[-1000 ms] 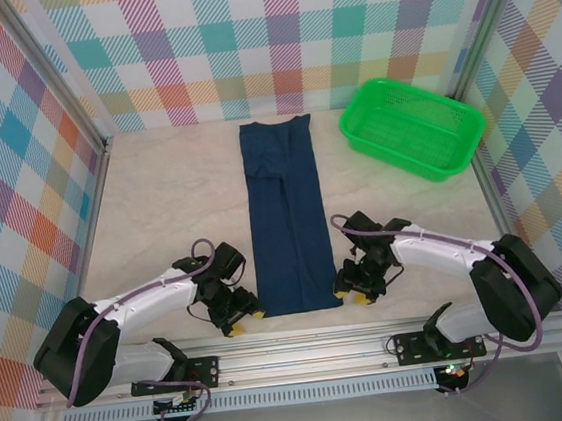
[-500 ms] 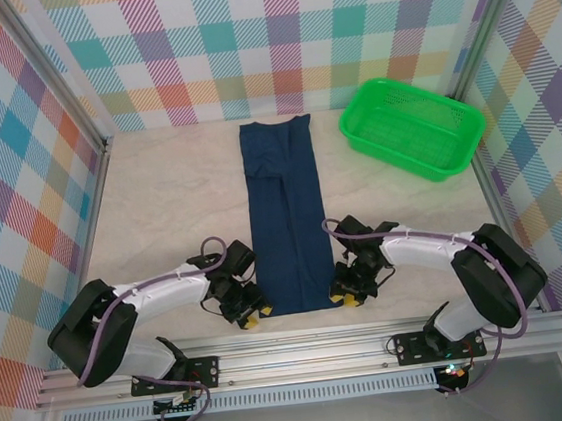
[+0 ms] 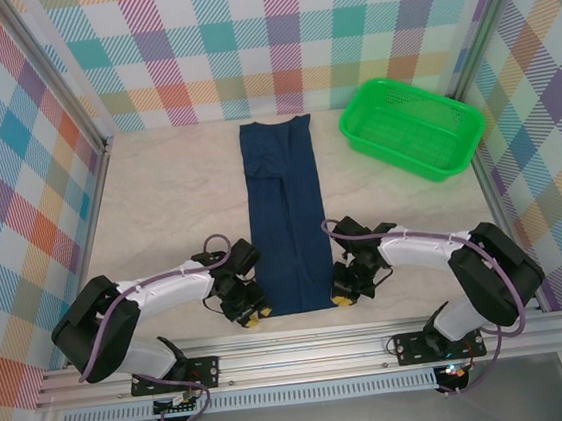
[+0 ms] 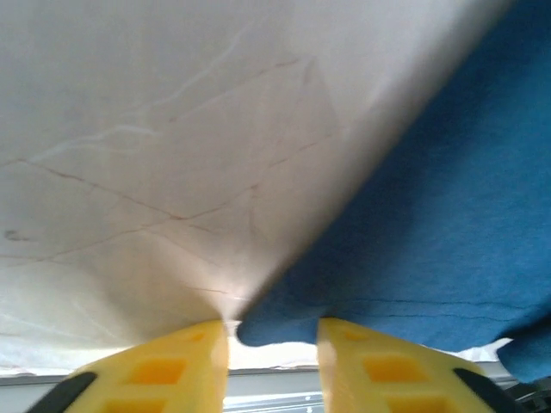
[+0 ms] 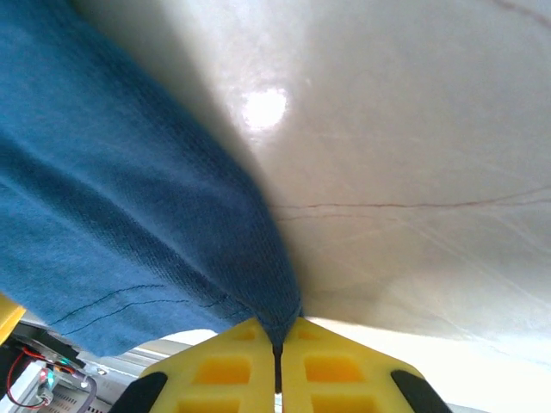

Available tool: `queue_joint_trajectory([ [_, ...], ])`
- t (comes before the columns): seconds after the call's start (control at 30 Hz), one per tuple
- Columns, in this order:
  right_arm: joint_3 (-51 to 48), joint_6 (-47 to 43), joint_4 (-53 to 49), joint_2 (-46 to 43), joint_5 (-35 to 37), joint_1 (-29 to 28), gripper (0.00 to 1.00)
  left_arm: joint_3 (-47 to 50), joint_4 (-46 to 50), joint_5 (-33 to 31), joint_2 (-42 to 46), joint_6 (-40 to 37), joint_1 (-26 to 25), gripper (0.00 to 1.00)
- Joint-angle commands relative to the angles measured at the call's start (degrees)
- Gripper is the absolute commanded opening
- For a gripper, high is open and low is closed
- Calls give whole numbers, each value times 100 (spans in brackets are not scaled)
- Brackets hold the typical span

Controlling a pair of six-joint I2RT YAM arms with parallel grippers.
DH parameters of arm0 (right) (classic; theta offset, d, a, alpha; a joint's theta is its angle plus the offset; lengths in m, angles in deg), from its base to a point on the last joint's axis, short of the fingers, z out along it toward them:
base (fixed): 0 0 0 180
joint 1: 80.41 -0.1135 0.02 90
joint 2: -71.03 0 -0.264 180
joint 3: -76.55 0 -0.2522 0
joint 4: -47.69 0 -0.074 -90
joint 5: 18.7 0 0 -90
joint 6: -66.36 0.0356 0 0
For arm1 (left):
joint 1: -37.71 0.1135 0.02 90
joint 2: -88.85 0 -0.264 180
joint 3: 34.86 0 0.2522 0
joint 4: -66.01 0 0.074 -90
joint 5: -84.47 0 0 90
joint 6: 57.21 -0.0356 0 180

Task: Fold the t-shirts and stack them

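Observation:
The dark navy t-shirt [image 3: 283, 210] lies folded into a long narrow strip down the middle of the table, its hem at the near edge. My left gripper [image 3: 252, 314] is at the near left corner. In the left wrist view its yellow fingers [image 4: 189, 366] stand apart around that corner of the t-shirt [image 4: 430, 224], with a small gap on the left side. My right gripper [image 3: 340, 298] is at the near right corner. In the right wrist view my right gripper [image 5: 277, 344] is shut, pinching the edge of the t-shirt [image 5: 129, 198].
A green mesh basket [image 3: 352, 121] stands at the back right, apart from the shirt. Pale marbled table [image 3: 160, 203] lies bare on both sides of the strip. Checked walls close in the sides and back; a metal rail [image 3: 306, 354] runs along the near edge.
Both grippers have moved inward onto the shirt's near corners. The right jaws have closed on the cloth; the left jaws have narrowed around their corner.

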Motion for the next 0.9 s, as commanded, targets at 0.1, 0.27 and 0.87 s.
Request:
queue_joint_trajectory([
  [0.1, 6, 165, -89, -292, 70, -38, 3, -101, -532, -406, 243, -298, -103, 40],
  [0.27, 59, 147, -304, -345, 140, -35, 0, -22, -371, -447, 288, -438, -104, 33],
  [0.87, 3, 1, -464, -399, 129, -38, 0, -140, 225, -121, 123, -1108, -113, 13],
])
